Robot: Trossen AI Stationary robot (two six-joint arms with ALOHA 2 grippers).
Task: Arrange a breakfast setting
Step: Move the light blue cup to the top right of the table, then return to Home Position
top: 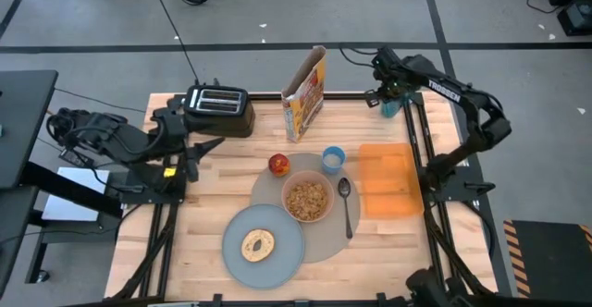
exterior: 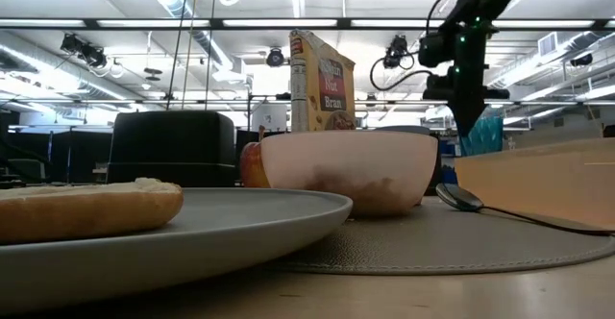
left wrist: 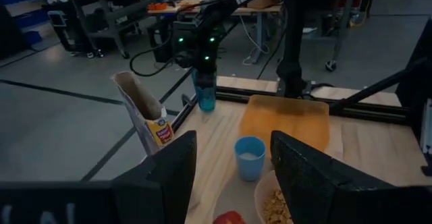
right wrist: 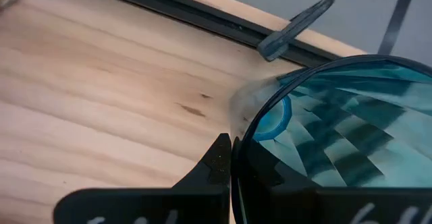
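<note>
"Raisin Nut Bran" on cereal box (exterior: 321, 81)

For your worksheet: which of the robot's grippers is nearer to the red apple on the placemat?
The left. The left gripper hovers just beside the toaster, a short way from the red apple. The right gripper is at the table's far corner, on a teal bottle.

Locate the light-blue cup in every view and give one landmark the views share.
High view: light-blue cup on the placemat's far edge, between the red apple and the orange board.
Low view: not visible; the pink bowl fills that spot.
Left wrist view: centre, on the table.
Right wrist view: not in it.
Shared landmark: the yellow cereal box.
</note>
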